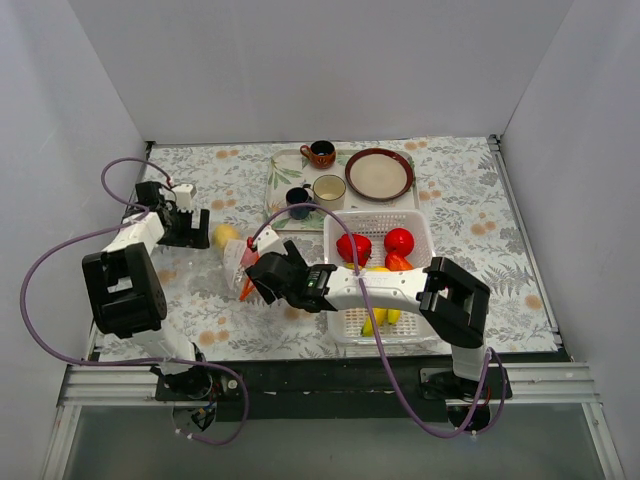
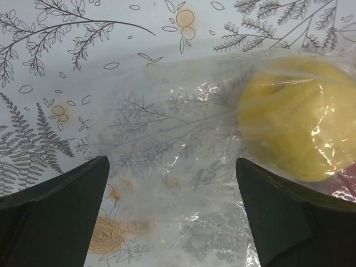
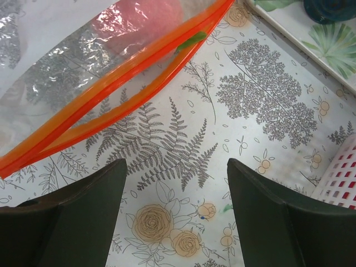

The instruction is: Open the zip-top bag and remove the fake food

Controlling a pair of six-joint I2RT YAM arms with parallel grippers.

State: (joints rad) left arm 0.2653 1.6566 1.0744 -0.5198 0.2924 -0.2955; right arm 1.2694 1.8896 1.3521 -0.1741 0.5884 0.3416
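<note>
The clear zip-top bag [image 1: 237, 258] lies on the flowered tablecloth between the two grippers. A yellow lemon [image 1: 225, 236] and a red piece of fake food [image 1: 250, 262] show inside it. My left gripper [image 1: 200, 232] is open at the bag's closed end; in the left wrist view [image 2: 172, 183] the crinkly plastic [image 2: 167, 144] lies between its jaws, with the lemon [image 2: 297, 130] at the right. My right gripper [image 1: 256, 276] is open at the mouth end. In the right wrist view [image 3: 175, 183] the red-orange zip strip [image 3: 111, 94] gapes slightly, just beyond the fingertips, with pink-red food [image 3: 144, 22] behind it.
A white slotted basket [image 1: 380, 215] right of the bag holds red fruits [image 1: 353, 247] and a yellow banana bunch [image 1: 380, 315]; its corner shows in the right wrist view [image 3: 342, 172]. Behind it are a tray [image 1: 280, 175] with cups and a brown plate [image 1: 379, 173].
</note>
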